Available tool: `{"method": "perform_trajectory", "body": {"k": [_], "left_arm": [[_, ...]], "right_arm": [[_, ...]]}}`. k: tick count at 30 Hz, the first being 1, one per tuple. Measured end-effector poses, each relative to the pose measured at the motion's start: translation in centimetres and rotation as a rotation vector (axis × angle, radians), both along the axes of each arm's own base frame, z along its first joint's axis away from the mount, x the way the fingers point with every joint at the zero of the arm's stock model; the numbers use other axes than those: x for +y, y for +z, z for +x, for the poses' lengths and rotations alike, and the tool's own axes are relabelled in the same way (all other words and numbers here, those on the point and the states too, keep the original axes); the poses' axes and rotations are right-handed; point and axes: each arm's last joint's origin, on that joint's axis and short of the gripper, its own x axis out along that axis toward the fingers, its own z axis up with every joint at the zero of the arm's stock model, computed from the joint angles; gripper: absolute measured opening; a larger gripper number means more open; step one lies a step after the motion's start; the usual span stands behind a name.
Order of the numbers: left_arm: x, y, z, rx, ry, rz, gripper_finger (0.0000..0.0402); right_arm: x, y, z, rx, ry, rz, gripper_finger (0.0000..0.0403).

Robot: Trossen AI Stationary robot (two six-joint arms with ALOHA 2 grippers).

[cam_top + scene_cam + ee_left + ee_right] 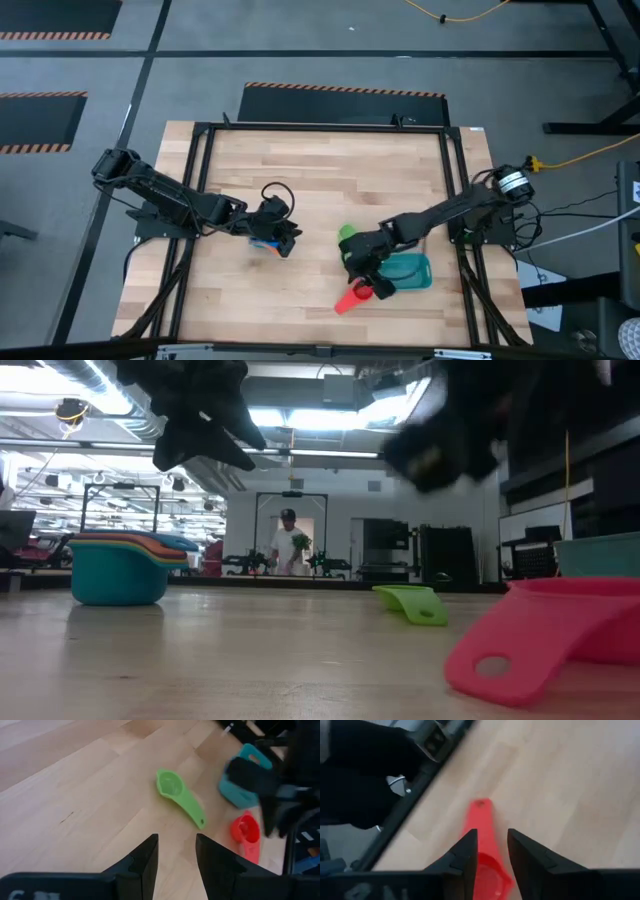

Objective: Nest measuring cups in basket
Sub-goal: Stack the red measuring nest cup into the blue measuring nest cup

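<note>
A stack of nested measuring cups, light blue outermost, stands on its base on the table's left half. My left gripper hangs open above it, clear of it. The green cup lies alone near the table's middle. The red cup lies on the table near the near edge, its handle pointing to that edge. My right gripper is open above the red cup, which shows below the gap between its fingers. The teal basket sits just right of it.
A black frame runs around the wooden table top. Bare wood lies across the far half and between the stack and the green cup. A person stands far back in the room, away from the table.
</note>
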Motion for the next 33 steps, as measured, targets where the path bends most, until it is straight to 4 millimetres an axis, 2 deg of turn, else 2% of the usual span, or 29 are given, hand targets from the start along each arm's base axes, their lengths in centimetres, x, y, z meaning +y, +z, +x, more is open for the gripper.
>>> {"method": "perform_trajectory", "body": {"k": [3,8,14,18,21,26,33], "left_arm": [[-0.3,0.2,0.1,-0.030,-0.018,0.001,0.0124],[-1.3,1.2,0.8,-0.154,-0.085,0.034,0.0124],[-2.5,2.6,2.4,-0.401,-0.141,0.091,0.0124],[-3.3,4.0,4.3,-0.451,-0.173,0.164,0.0124],[-4.1,5.7,6.5,-0.477,-0.199,0.229,0.0124],[-5.5,8.1,9.9,-0.438,-0.261,0.319,0.0124],[-7.1,9.2,13.8,-0.343,-0.308,0.379,0.0124]], "right_arm": [[0.8,2.8,-1.2,-0.063,0.024,-0.047,0.0112],[1.5,7.3,-4.9,-0.160,-0.055,-0.155,0.0112],[2.2,10.4,-9.6,-0.182,-0.123,-0.189,0.0112],[2.7,11.6,-12.1,-0.195,-0.126,-0.204,0.0112],[2.8,11.9,-13.7,-0.188,-0.146,-0.246,0.0112],[2.5,12.2,-15.8,-0.194,-0.218,-0.333,0.0112],[2.4,13.0,-18.2,-0.229,-0.250,-0.325,0.0112]]}}
